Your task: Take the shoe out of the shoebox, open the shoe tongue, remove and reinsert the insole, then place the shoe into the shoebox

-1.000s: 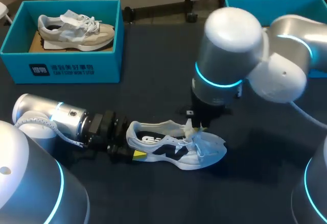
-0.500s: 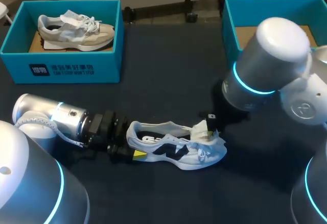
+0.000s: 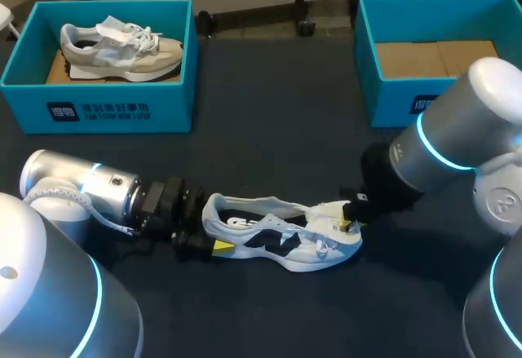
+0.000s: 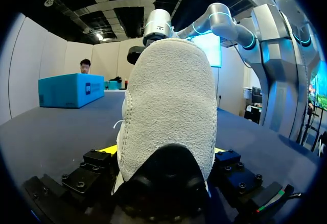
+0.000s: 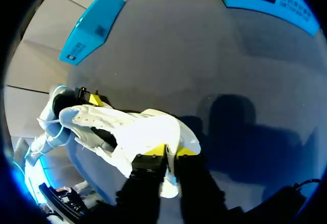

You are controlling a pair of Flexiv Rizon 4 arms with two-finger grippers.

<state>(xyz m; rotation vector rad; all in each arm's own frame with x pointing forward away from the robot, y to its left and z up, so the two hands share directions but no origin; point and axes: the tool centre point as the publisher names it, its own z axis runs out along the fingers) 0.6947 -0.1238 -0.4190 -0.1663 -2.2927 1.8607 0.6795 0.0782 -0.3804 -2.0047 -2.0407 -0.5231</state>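
A white and black shoe (image 3: 277, 240) rests on the dark table (image 3: 269, 130), outside the boxes. The left gripper (image 3: 200, 246) clamps its heel. The right gripper (image 3: 349, 218) seems pinched on the tongue (image 3: 326, 211). A slow pull away from the heel, with the left arm anchoring, should open it.

Left wrist cam has the heel up close: it fills the middle, so the rest of the shoe is hidden and only slivers of yellow from my left gripper (image 4: 163, 151) peek out on either side. In the head view my right arm (image 3: 444, 150) covers a corner of the right-hand shoebox (image 3: 383, 89), which also runs off the edge. Right gripper's pinching something white at the toe end, tongue or insole, can't tell.
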